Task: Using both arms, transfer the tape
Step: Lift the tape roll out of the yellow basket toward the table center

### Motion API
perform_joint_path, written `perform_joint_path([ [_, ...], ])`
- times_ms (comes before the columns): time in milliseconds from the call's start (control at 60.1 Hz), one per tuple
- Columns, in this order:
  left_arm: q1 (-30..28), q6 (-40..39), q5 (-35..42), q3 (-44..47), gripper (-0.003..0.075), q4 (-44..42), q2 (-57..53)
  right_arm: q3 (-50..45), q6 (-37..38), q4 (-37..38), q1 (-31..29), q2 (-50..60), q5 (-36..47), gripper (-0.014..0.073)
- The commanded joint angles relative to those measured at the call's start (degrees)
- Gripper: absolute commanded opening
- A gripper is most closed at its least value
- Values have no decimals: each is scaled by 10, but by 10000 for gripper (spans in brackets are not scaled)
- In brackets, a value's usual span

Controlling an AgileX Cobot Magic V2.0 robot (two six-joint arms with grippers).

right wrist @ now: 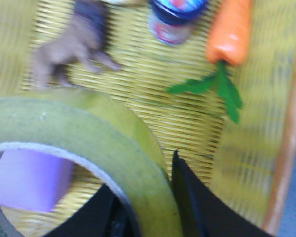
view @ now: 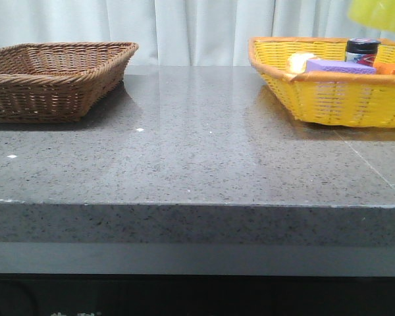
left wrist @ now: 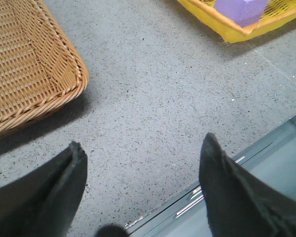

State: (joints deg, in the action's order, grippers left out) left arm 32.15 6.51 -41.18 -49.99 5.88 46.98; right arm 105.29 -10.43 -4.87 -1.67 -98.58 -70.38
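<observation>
The right gripper (right wrist: pixel 153 207) is holding the tape (right wrist: pixel 89 148). One black finger is showing on the outside of the roll and another dark part is showing inside the ring, so the fingers are closing on the roll's wall. In the right wrist view the tape is filling the lower left of the frame, hanging above the yellow basket (right wrist: pixel 246 148). In the front view a blurry yellow shape is peeking in at the upper right corner, which is probably the tape (view: pixel 380 14).

The left gripper (left wrist: pixel 143 163) is waiting wide open with nothing in it, over the grey table (left wrist: pixel 153 98), with the brown basket (left wrist: pixel 24 64) at the upper left of its view.

What could go wrong? The right wrist picture is blurry, so the arm is likely moving fast, and the roll is being pinched only on one side. It might swing or slip and fall back onto the carrot (right wrist: pixel 229 34), the jar (right wrist: pixel 175 19) or the purple block (right wrist: pixel 32 182). Also, the two grippers are far apart, so the hand-over could miss if they are not lining up well.
</observation>
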Motion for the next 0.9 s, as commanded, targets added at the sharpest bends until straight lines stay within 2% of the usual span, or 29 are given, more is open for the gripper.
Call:
perform_joint_path([
  [0, 4, 0, 37, -19, 473, 6, 0, 20, -6, -22, 41, 47, 28, 70],
  [283, 4, 0, 37, -19, 473, 6, 0, 20, -6, -21, 211, 32, 75, 70],
  [483, 4, 0, 39, -19, 473, 6, 0, 20, -6, -11, 297, -6, 132, 70],
  [682, 4, 0, 39, -19, 473, 6, 0, 21, 7, 49, 337, -52, 146, 70],
  [882, 4, 0, 39, -19, 473, 6, 0, 21, 17, 75, 339, -88, 153, 70],
])
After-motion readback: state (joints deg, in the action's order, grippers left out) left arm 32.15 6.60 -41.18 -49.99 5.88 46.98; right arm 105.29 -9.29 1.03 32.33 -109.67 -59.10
